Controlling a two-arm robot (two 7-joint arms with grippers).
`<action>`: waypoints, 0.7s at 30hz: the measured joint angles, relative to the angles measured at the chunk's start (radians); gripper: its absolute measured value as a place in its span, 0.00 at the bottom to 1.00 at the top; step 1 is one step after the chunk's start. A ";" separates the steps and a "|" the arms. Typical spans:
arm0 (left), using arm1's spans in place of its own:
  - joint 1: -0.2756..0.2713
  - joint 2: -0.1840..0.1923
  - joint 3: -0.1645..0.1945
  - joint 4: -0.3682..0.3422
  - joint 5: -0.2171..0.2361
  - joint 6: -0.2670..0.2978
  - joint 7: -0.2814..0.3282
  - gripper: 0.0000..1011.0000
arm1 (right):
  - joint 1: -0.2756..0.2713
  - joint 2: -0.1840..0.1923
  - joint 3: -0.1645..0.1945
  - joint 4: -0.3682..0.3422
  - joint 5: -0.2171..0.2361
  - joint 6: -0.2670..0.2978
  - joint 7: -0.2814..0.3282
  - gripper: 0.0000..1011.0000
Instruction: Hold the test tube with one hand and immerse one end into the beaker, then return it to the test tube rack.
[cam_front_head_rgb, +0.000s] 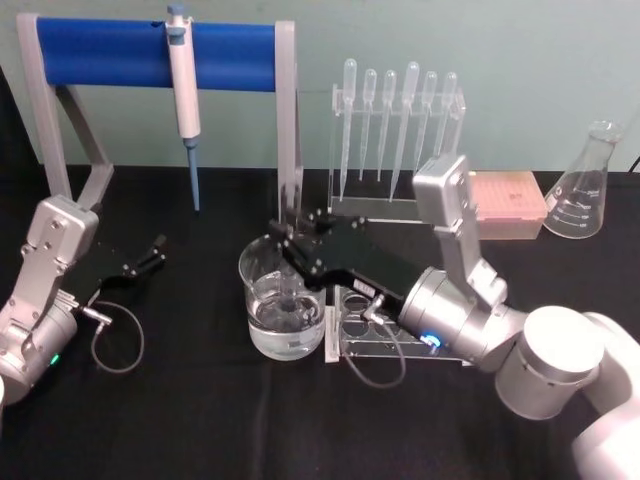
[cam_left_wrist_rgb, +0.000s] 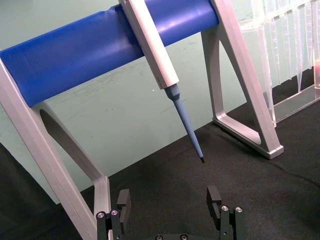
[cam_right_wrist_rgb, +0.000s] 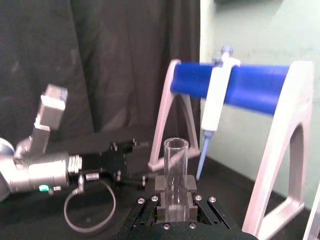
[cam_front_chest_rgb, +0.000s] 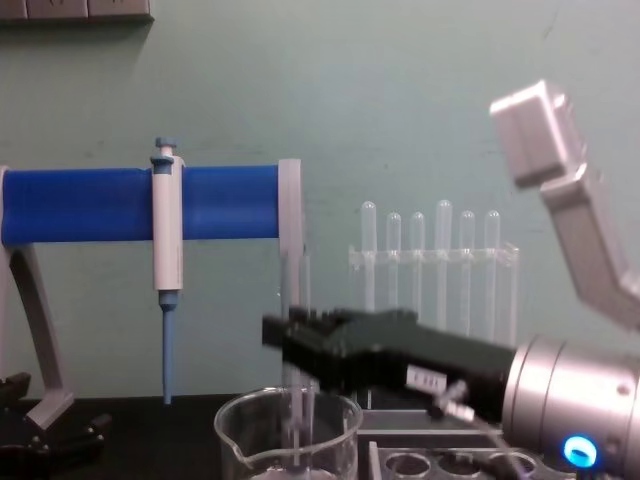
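The beaker (cam_front_head_rgb: 283, 305) stands mid-table, partly filled with clear liquid; the chest view shows its rim and spout (cam_front_chest_rgb: 288, 432). My right gripper (cam_front_head_rgb: 288, 240) hovers just over it, shut on the test tube (cam_right_wrist_rgb: 176, 170), which it holds upright with the open rim on top. The tube's lower part (cam_front_chest_rgb: 297, 425) reaches down inside the beaker. In the chest view the right gripper (cam_front_chest_rgb: 300, 345) sits directly above the beaker rim. My left gripper (cam_front_head_rgb: 155, 250) rests open and empty on the left of the table, its fingers (cam_left_wrist_rgb: 214, 196) spread apart.
A blue-barred stand (cam_front_head_rgb: 155, 52) at the back left holds a pipettor (cam_front_head_rgb: 184, 95). A rack of plastic pipettes (cam_front_head_rgb: 395, 125) stands behind the beaker. A clear holed rack (cam_front_head_rgb: 360, 320) lies under my right arm. A pink box (cam_front_head_rgb: 508, 205) and a conical flask (cam_front_head_rgb: 585, 185) sit back right.
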 joint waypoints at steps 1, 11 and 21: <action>0.000 0.000 0.000 0.000 0.000 0.000 0.000 0.99 | 0.000 0.003 0.004 -0.014 0.002 0.004 0.000 0.22; 0.000 0.000 0.000 0.000 0.000 0.000 0.000 0.99 | 0.011 0.042 0.049 -0.173 0.055 0.048 -0.005 0.22; 0.000 0.000 0.000 0.000 0.000 0.000 0.000 0.99 | -0.055 0.150 0.120 -0.338 0.062 0.093 -0.074 0.22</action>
